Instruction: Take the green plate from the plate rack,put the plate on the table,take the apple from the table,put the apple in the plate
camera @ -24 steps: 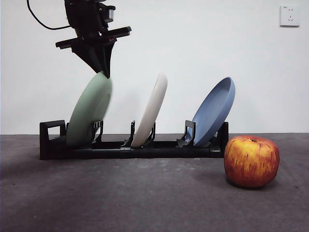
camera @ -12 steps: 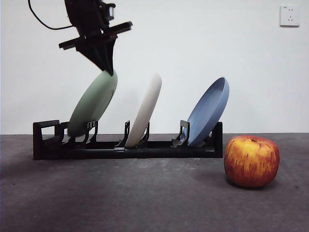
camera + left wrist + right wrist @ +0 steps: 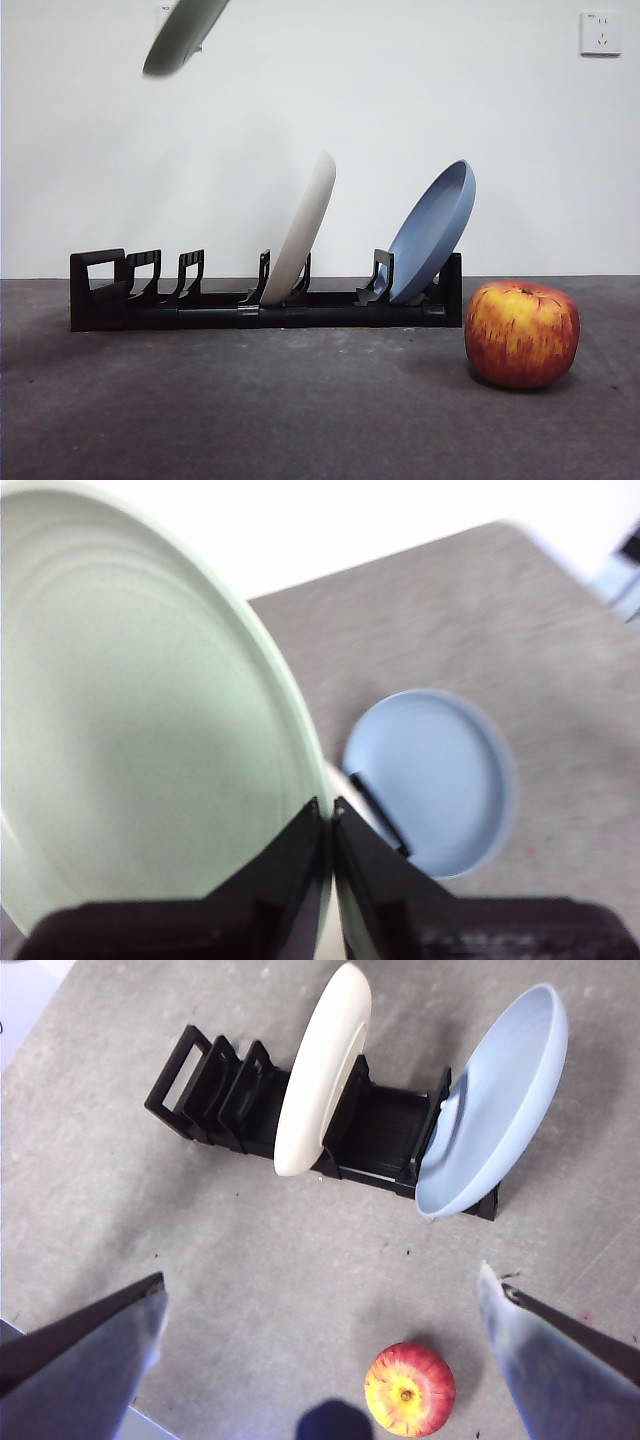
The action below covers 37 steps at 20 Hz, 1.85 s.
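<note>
The green plate [image 3: 185,35] hangs high at the top left of the front view, clear of the plate rack [image 3: 200,305]. In the left wrist view my left gripper [image 3: 328,810] is shut on the green plate's [image 3: 140,730] rim. The rack's left slots stand empty. The apple [image 3: 521,333] sits on the table [image 3: 300,410] in front of the rack's right end. My right gripper [image 3: 322,1282] is open and empty, high above the table, with the apple [image 3: 409,1388] below it and the rack [image 3: 375,1135] beyond.
A cream-white plate [image 3: 303,232] leans in the rack's middle slot and a blue plate [image 3: 432,232] in its right slot. Both show in the right wrist view, cream [image 3: 322,1070] and blue [image 3: 495,1095]. A wall socket [image 3: 600,32] is at the top right.
My left gripper has lifted the green plate out of the rack's left slot and up to the top of the view. The rack slid a little left, then settled.
</note>
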Motion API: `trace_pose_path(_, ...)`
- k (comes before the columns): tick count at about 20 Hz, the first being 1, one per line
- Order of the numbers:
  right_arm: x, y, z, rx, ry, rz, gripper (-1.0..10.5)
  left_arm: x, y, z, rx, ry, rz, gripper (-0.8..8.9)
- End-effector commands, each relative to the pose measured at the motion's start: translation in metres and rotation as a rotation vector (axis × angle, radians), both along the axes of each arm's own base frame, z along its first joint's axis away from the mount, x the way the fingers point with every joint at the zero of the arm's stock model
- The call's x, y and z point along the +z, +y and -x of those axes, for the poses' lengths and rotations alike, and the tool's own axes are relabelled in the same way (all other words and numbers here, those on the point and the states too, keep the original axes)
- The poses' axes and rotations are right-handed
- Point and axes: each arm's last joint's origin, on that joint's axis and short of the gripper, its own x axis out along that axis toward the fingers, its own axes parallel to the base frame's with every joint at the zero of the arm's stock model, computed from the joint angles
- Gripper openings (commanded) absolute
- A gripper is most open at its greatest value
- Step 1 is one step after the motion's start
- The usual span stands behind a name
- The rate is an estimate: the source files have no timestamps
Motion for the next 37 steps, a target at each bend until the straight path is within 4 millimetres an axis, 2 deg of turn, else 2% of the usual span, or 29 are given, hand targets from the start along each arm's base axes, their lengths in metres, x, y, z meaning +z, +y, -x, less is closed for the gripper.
trace_pose_path(1, 0.0, 0.0, -0.001, -0.004, 0.0, 0.001, 7.2, 0.027, 0.001, 0.043, -0.082, -0.105, 0.005, -0.12)
trace_pose_path(4, 0.0, 0.0, -0.001, -0.004, 0.002, 0.001, 7.2, 0.051, 0.004, 0.094, -0.169, -0.19, 0.052, -0.12)
trace_pose_path(6, 0.0, 0.0, -0.001, -0.004, 0.002, 0.001, 7.2, 0.06, 0.008, 0.125, -0.206, -0.231, 0.05, -0.12)
trace_pose_path(9, -0.002, 0.0, 0.001, -0.001, 0.023, 0.01, 7.2, 0.053, 0.016, 0.165, -0.21, -0.218, -0.011, -0.12)
trace_pose_path(12, -0.003, -0.001, 0.002, 0.001, 0.043, 0.019, 7.2, 0.019, 0.025, 0.196, -0.23, -0.109, -0.073, -0.12)
trace_pose_path(16, -0.004, -0.001, 0.003, 0.001, 0.059, 0.023, 7.2, -0.053, 0.029, 0.219, -0.197, 0.11, -0.147, -0.12)
trace_pose_path(20, -0.005, -0.001, 0.004, 0.001, 0.067, 0.025, 7.2, -0.138, 0.015, 0.221, -0.02, 0.258, -0.33, -0.12)
trace_pose_path(22, -0.005, -0.001, 0.004, 0.001, 0.07, 0.026, 7.2, -0.176, 0.0, 0.214, 0.056, 0.251, -0.429, -0.12)
trace_pose_path(24, -0.005, -0.001, 0.004, 0.001, 0.07, 0.026, 7.2, -0.206, -0.02, 0.204, 0.078, 0.236, -0.458, -0.12)
trace_pose_path(30, -0.006, -0.002, 0.005, 0.001, 0.085, 0.031, 7.2, -0.265, -0.089, 0.163, -0.035, 0.184, -0.53, -0.12)
trace_pose_path(33, -0.006, -0.002, 0.006, 0.001, 0.092, 0.033, 7.2, -0.294, -0.105, 0.147, -0.086, 0.277, -0.538, -0.12)
trace_pose_path(37, -0.006, -0.002, 0.006, 0.001, 0.091, 0.033, 7.2, -0.329, -0.113, 0.136, -0.098, 0.392, -0.615, -0.12)
